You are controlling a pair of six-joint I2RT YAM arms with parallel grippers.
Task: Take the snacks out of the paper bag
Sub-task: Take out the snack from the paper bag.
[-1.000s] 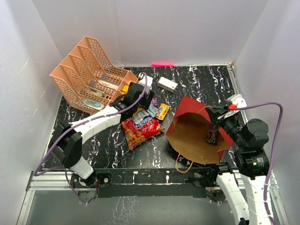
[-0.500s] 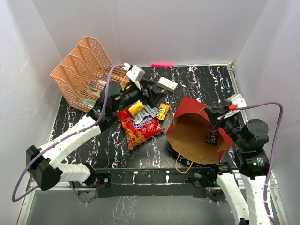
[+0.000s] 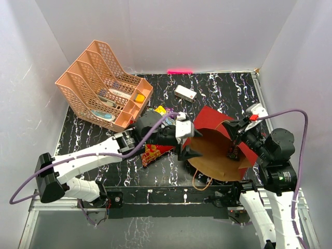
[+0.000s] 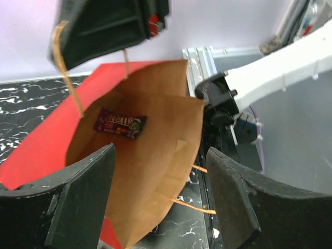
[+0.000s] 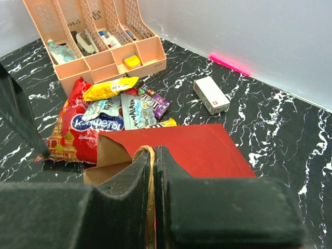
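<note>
The bench (image 3: 140,174) is black with white veins, shut in by plain white walls. Nearest the arms' bases and off to the right lies the paper bag (image 3: 212,155), red outside, its mouth gaping so the brown lining shows. One loose cord handle (image 4: 194,205) trails on the bench at the near side. The left pincer (image 3: 189,147) sits right at the bag's mouth with its fingers spread wide and nothing between them. From its wrist view you look straight inside, where a dark candy packet (image 4: 120,123) lies flat on the lining. The right pincer (image 5: 152,155) is pinched tight on the upper cord handle (image 4: 69,78), holding that edge of the bag up. Just past the bag, to the left, the other snacks lie out on the bench. The red chip bag (image 5: 72,132) is partly under the left arm in the overhead view. The yellow packet (image 5: 110,88) rests on its far end, and a purple packet (image 5: 159,105) and a pale one or two are bunched beside it. Farther back a small white box (image 5: 211,95) lies alone, and in the far left corner stands a peach mesh file rack (image 3: 98,83).
</note>
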